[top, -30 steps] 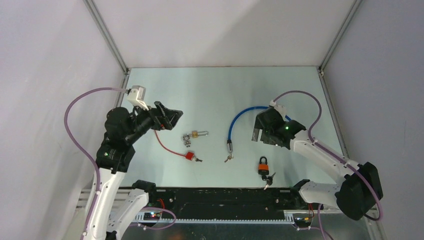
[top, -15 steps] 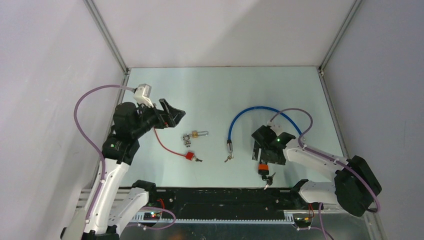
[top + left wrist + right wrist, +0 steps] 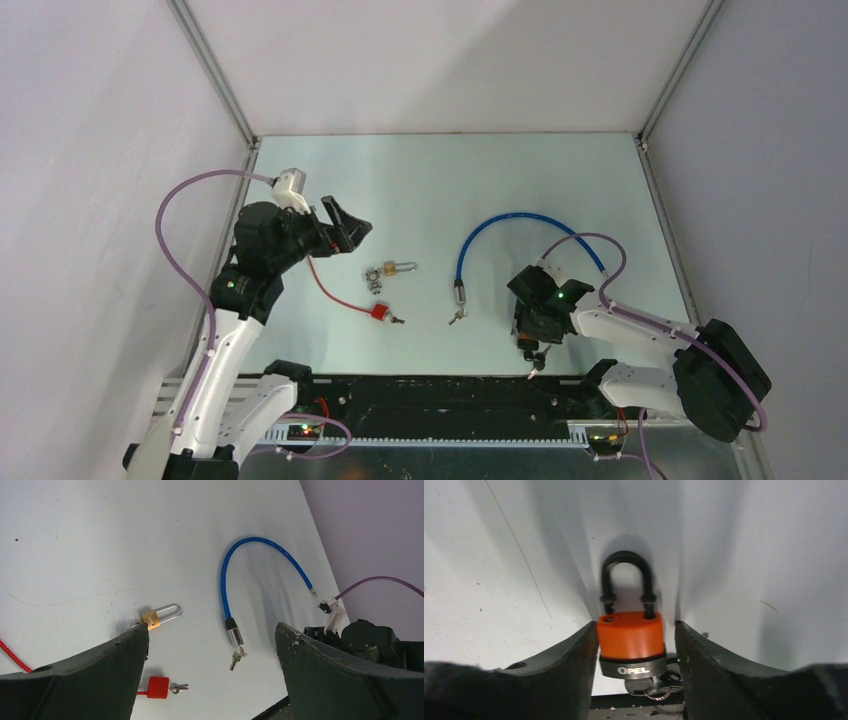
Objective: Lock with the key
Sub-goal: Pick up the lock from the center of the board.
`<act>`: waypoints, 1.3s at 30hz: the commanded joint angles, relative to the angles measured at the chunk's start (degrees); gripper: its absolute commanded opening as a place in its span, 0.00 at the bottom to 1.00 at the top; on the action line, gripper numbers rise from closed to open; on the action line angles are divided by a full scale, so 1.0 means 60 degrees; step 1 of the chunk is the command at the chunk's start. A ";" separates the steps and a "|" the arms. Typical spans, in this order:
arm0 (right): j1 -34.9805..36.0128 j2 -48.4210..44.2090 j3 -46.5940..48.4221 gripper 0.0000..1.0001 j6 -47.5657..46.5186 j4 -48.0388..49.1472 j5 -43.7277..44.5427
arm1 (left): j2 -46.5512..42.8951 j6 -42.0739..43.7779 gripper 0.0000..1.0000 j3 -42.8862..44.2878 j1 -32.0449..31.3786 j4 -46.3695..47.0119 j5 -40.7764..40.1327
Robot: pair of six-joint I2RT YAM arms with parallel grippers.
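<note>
The orange padlock is lying flat on the pale table, near its front edge on the right, with its black shackle pointing away from the wrist camera and a bunch of keys hanging out of its base. The right gripper is reaching down over it, jaws standing spread to either side of the body: one finger is meeting the orange edge, the other is showing a thin gap. Further left, a blue cable lock is curving across the middle, a brass padlock and a red cable lock beyond it. The left gripper is hovering above these, jaws gaping wide. Plain pale walls and metal corner posts are enclosing the table.
</note>
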 commanded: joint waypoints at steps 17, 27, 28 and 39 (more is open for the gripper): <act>-0.0242 -0.3149 0.1808 0.28 0.0146 0.2070 0.0976 | 0.0000 -0.0045 1.00 -0.0392 -0.2375 0.2106 -0.1177; 0.0173 -0.3223 0.2816 0.29 0.0915 0.4870 0.1493 | 0.0211 0.0605 1.00 -0.1128 -0.4563 0.6035 -0.1524; 0.0222 -0.3187 0.2924 0.29 0.0909 0.4993 0.1579 | 0.0549 0.0729 1.00 -0.0975 -0.4701 0.6080 -0.1529; 0.0595 -0.2894 0.3392 0.30 0.1852 0.5451 0.2030 | 0.2703 0.0911 1.00 -0.0406 -0.6565 0.7455 -0.2186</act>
